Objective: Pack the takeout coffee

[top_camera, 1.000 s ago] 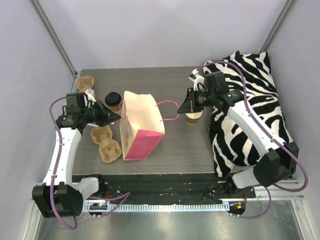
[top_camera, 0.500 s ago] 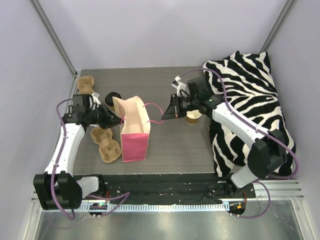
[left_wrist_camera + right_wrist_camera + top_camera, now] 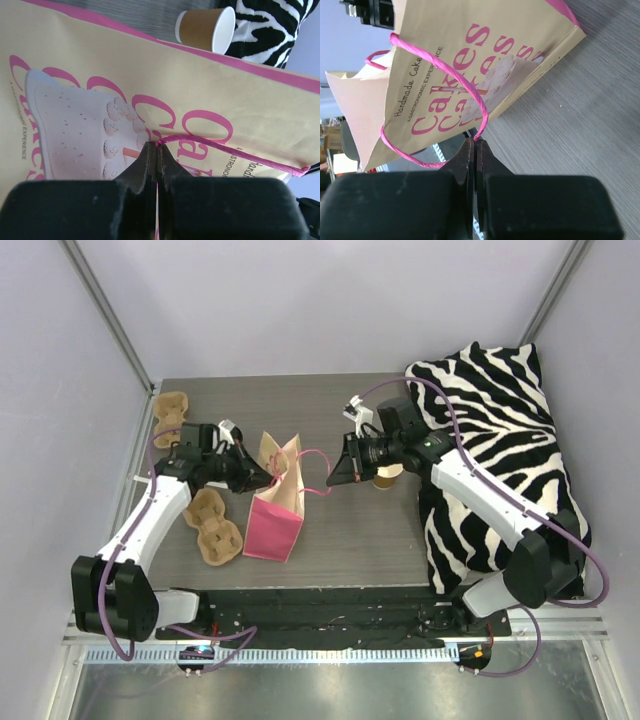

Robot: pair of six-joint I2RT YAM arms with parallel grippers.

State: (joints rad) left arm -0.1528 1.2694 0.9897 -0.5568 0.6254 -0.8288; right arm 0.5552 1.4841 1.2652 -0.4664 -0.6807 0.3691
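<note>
Dark slatted table [image 3: 360, 540] underneath, with a zebra-striped cloth [image 3: 500, 440] heaped over its right side. At the middle, the pink-and-tan paper bag [image 3: 275, 525], already standing upright on its base a second ago, then drawn taller and narrower over the last half second. Strung between the two arms. Left gripper [image 3: 270, 478] pressed together on the left handle [image 3: 250, 152], a pink cord, tips closed on it right against the printed face of the bag. Right gripper [image 3: 333, 480] likewise pinching the right handle [image 3: 440, 68] at the low end of its loop. Both brought in toward the bag from a wider stance a second ago. Mouth turned upward, but looking squeezed nearly flat from above, so probably in need of the handles being drawn apart before any loading. Left of the bag, a cardboard cup carrier [image 3: 212, 525] flat on the table, apart from both grippers; a second carrier [image 3: 172, 408] off at the far left corner. Just beyond the right gripper, an open brown paper cup [image 3: 388, 476], upright, outside the bag. Bag readied, then; coffee not yet inside, carrier not yet loaded, most of the packing still ahead.
</note>
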